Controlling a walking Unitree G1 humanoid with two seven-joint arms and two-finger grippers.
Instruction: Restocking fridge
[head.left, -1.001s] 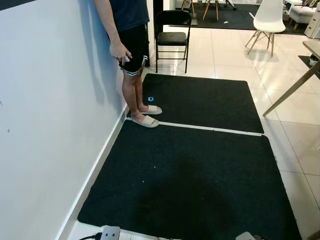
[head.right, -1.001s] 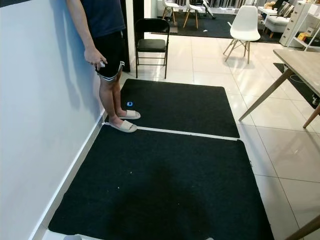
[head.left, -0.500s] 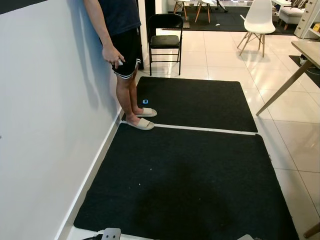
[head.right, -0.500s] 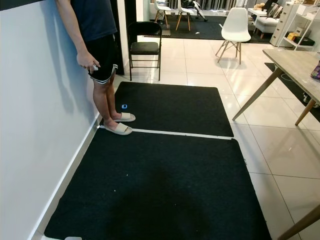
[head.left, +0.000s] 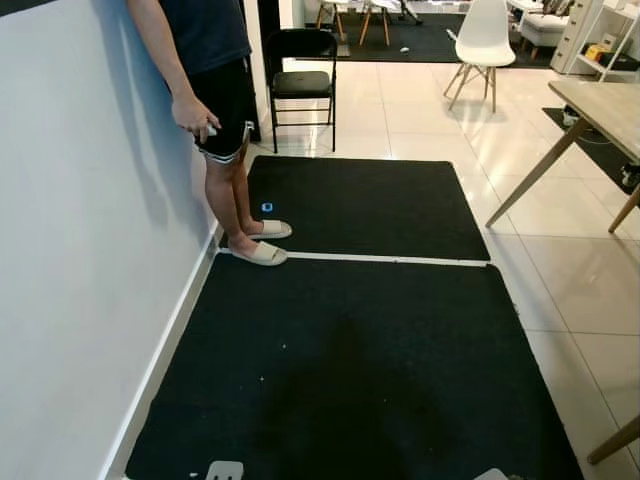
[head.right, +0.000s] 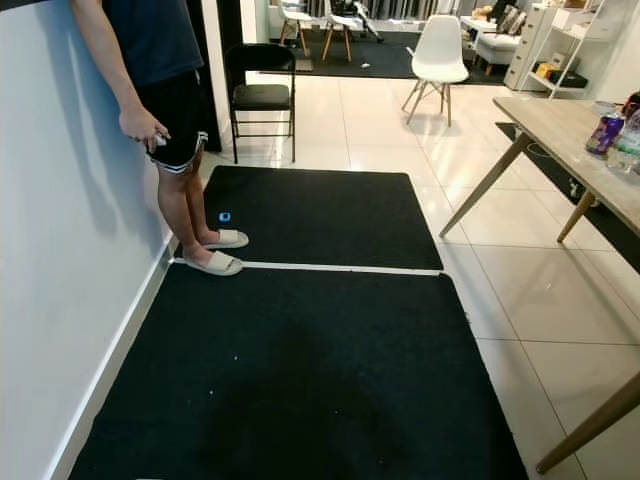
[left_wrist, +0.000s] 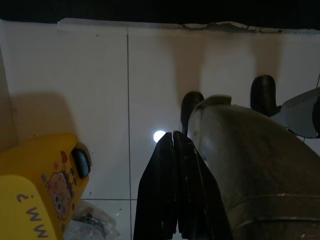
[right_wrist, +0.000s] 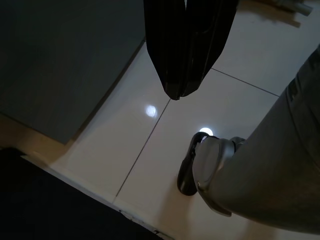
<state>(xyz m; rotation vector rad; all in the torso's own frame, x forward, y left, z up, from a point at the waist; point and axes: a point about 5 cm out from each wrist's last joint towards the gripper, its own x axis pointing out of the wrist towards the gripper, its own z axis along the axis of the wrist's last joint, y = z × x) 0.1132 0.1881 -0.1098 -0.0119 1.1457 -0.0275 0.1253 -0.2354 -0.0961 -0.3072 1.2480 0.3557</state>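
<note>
Your robot is swinging its head camera toward three o'clock as it is walking: against the frames a moment ago, the whole scene is sliding toward nine o'clock, and the wooden table (head.right: 560, 130) with a purple can (head.right: 606, 131) and a clear bottle (head.right: 628, 141) is now coming into sight at two o'clock. That is the camera turning, not the furniture moving, and it reads as a search still under way, since no fridge is appearing in any of these pictures. Nearest, both arms are hanging idle beside the legs: the left gripper (left_wrist: 172, 145) is pointing down at white tile with its fingers pressed together, beside a yellow cartoon-printed object (left_wrist: 37, 185), and the right gripper (right_wrist: 179, 87) is likewise closed and empty above the tile. Ahead, the near black mat (head.left: 350, 370) is filling the floor at twelve o'clock, with the far black mat (head.left: 360, 205) lying beyond a pale strip. At eleven o'clock a person (head.left: 215, 110) is standing against the white wall (head.left: 70, 250), holding something small, with a small blue object (head.left: 267, 207) lying just beside their slippers. Farther off, a black folding chair (head.left: 300, 80) and a white chair (head.left: 478, 40) are standing on the tile. The person and the table legs look like your likeliest obstacles.
</note>
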